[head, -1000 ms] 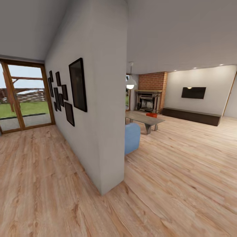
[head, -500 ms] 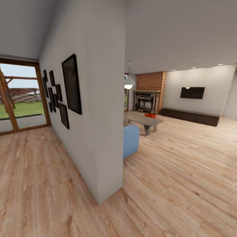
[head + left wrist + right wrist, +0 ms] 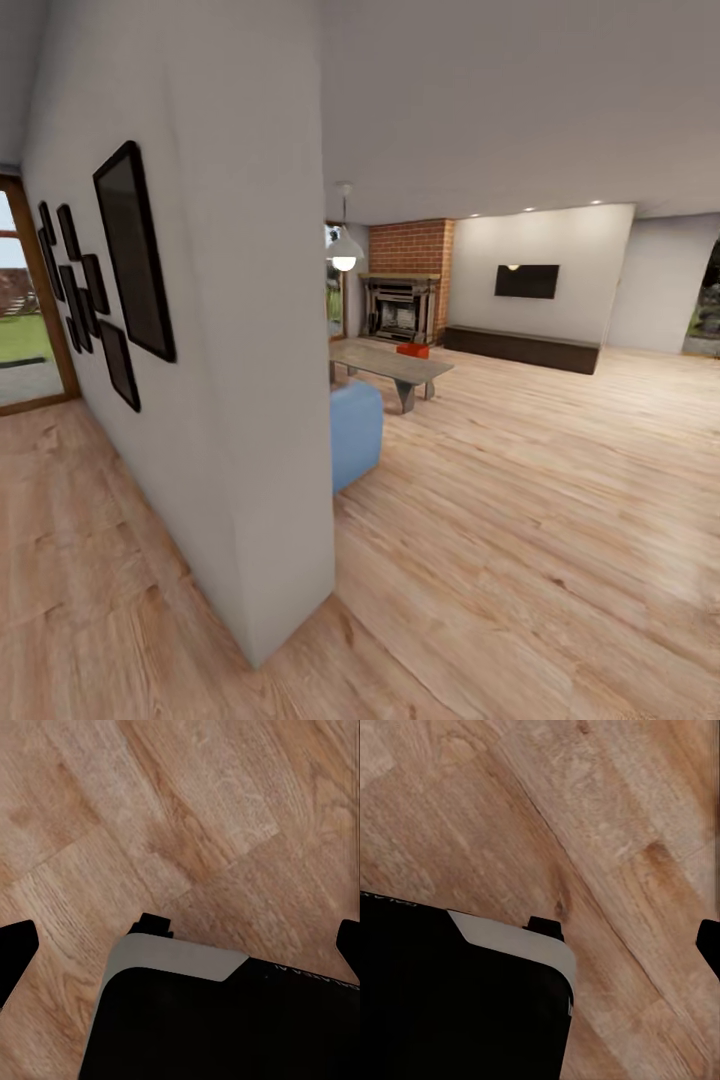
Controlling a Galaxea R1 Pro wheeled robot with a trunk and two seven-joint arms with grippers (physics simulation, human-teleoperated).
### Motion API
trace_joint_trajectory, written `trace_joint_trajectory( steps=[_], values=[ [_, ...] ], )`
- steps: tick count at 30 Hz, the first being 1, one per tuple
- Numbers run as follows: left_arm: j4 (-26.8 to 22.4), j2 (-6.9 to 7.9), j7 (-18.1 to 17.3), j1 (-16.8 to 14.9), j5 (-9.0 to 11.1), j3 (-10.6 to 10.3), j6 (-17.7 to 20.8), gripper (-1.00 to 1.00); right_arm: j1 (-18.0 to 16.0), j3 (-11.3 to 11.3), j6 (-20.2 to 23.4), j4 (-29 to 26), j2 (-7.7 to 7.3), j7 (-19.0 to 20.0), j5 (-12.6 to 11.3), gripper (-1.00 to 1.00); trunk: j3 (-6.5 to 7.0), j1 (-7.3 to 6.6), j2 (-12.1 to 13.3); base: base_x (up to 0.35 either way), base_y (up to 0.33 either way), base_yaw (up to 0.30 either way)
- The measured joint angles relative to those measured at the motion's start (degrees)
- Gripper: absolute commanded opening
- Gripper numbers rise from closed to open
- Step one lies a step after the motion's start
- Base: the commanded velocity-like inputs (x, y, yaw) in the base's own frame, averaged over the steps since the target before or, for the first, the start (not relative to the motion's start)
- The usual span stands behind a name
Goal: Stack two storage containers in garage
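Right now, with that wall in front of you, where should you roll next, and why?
Probably forward and a bit right, round the wall end, toward the table. An orange-red container shows there by the fireplace, still far off, and the plank floor between looks open. That is my guess.

Black base (image 3: 225,1027) with pale grey rim; black fingers (image 3: 15,945).
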Motion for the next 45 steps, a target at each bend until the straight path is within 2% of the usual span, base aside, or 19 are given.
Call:
trace_joint_trajectory(
  steps=[45],
  values=[
    [0.0, 0.05, 0.0, 0.0, -0.2, 0.0, -0.1, 1.0, 0.0, 0.0, 0.3, 0.0, 0.08, 0.1, -0.1, 1.0, 0.0, 0.03, 0.0, 0.016, 0.0, -0.3]
  ],
)
